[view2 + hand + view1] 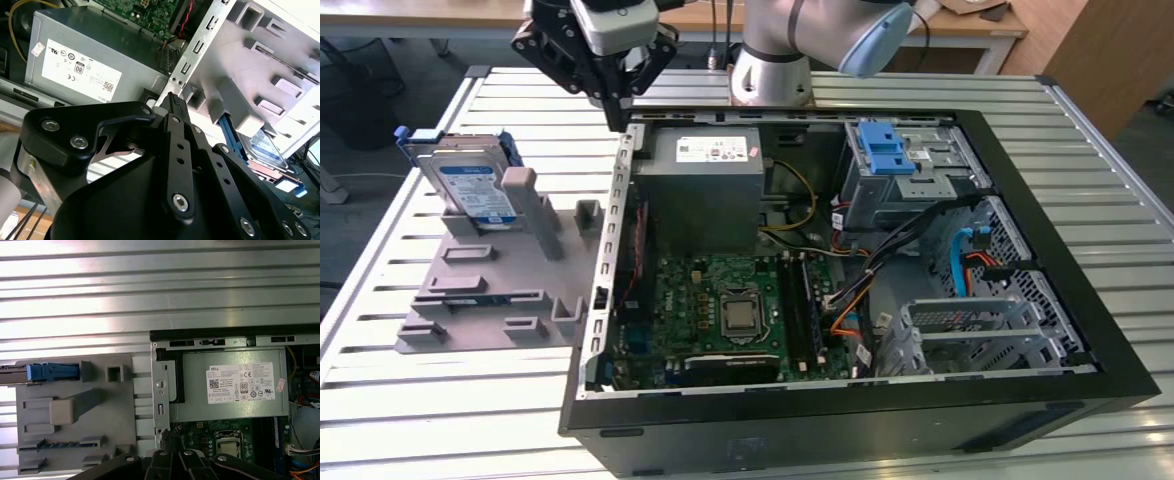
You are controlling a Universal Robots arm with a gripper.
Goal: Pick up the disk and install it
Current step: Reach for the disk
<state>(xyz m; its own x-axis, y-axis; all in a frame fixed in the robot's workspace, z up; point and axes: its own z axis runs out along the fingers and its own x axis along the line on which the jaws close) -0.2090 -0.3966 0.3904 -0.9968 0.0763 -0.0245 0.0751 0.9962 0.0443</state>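
Observation:
The disk [467, 182] stands on edge in a grey holder [494, 300] on the exterior view's left, silver with a white-and-blue label and a blue frame. In the first wrist view the disk [52, 371] shows edge-on as a blue strip. In the second wrist view the disk [267, 150] lies partly hidden behind the holder. My gripper [614, 118] hangs above the rear left corner of the open computer case [854, 405], to the right of the disk and apart from it. Its fingers are shut with nothing between them, as both wrist views show at the gripper [173, 97] [167, 437].
Inside the case sit a grey power-supply box [700, 185] with a white sticker, a green motherboard [734, 310], loose cables and a drive cage with a blue latch [887, 150]. Everything rests on a slatted metal table [454, 410]. The arm's base [774, 70] stands behind the case.

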